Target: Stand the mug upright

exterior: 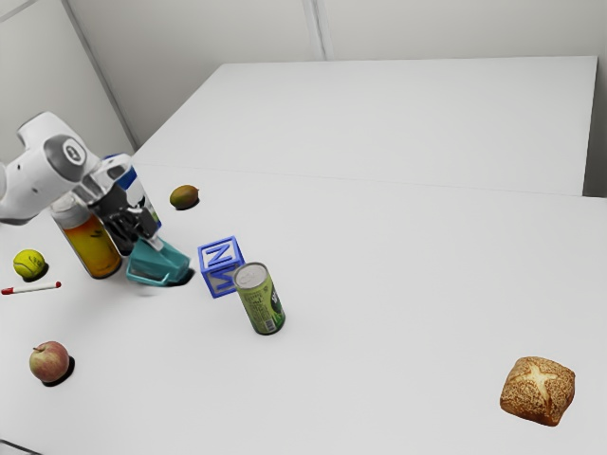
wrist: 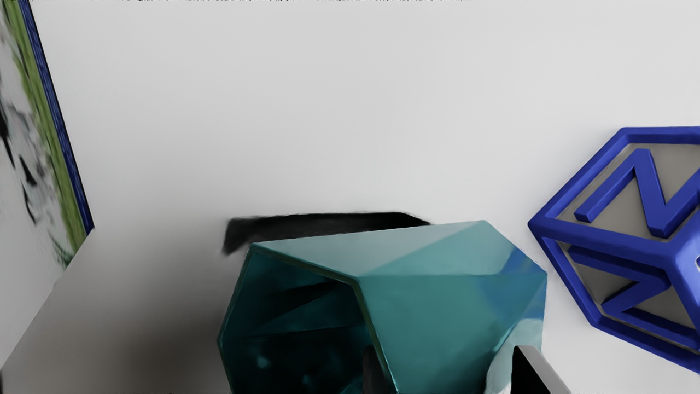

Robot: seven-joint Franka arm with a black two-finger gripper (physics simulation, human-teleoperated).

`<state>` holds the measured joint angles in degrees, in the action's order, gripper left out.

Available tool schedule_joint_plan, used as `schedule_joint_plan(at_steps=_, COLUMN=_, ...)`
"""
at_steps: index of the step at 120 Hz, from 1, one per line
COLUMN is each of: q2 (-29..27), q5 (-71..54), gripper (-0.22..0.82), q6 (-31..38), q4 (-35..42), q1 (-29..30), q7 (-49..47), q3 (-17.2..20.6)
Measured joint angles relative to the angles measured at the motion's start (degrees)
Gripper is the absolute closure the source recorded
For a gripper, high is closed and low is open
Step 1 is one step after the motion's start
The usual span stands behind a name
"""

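"one teal mug is lying tipped over toward the exterior view's left, isn't it?"

"yes — it's leaning well off upright, and its dark mouth is facing away from the blue-framed letter block. its handle is showing on the near side."

"and what is the gripper doing?"

"it's reaching down right at the mug, coming in from the left. whether it's standing wide or closing on the mug, i'm not able to tell."

"is the mug resting on the table?"

"i can't tell that either, though it's casting a dark shadow just beside itself."

"what's sitting around it?"

"the block is sitting just to the right, with a green can standing upright on its near side. an amber bottle is standing close by on the left, and a printed box is standing near the mug, on the side away from the block."

"and farther out?"

"a brownish-green fruit is lying on the far side. a tennis ball and a red-and-white marker are lying at the far left, an apple is sitting near left — and a scored bread roll is resting near right, well apart from everything."
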<state>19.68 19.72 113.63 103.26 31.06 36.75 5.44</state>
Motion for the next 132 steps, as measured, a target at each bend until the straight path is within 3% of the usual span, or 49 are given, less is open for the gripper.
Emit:
schedule_joint_plan(at_steps=16, q2=-1.2, q5=0.3, gripper=0.51, q6=-1.1, q4=0.1, q1=0.0, q7=0.1, q3=0.5)
schedule_joint_plan(at_steps=34, q2=-1.7, q5=0.4, gripper=0.66, q6=-2.2, q4=0.0, q1=-0.4, q7=0.2, q3=0.5)
schedule_joint_plan(at_steps=55, q2=-2.4, q5=0.3, gripper=0.74, q6=-2.7, q4=-0.2, q1=-0.6, q7=0.2, q3=1.3)
schedule_joint_plan(at_steps=91, q2=-3.7, q5=-4.1, gripper=0.78, q6=-3.0, q4=-0.3, q1=-1.4, q7=-0.7, q3=4.0)
schedule_joint_plan(at_steps=132, q2=-6.0, q5=-14.9, gripper=0.79, q6=3.6, q4=3.4, q1=-5.5, q7=-2.4, q3=4.5)
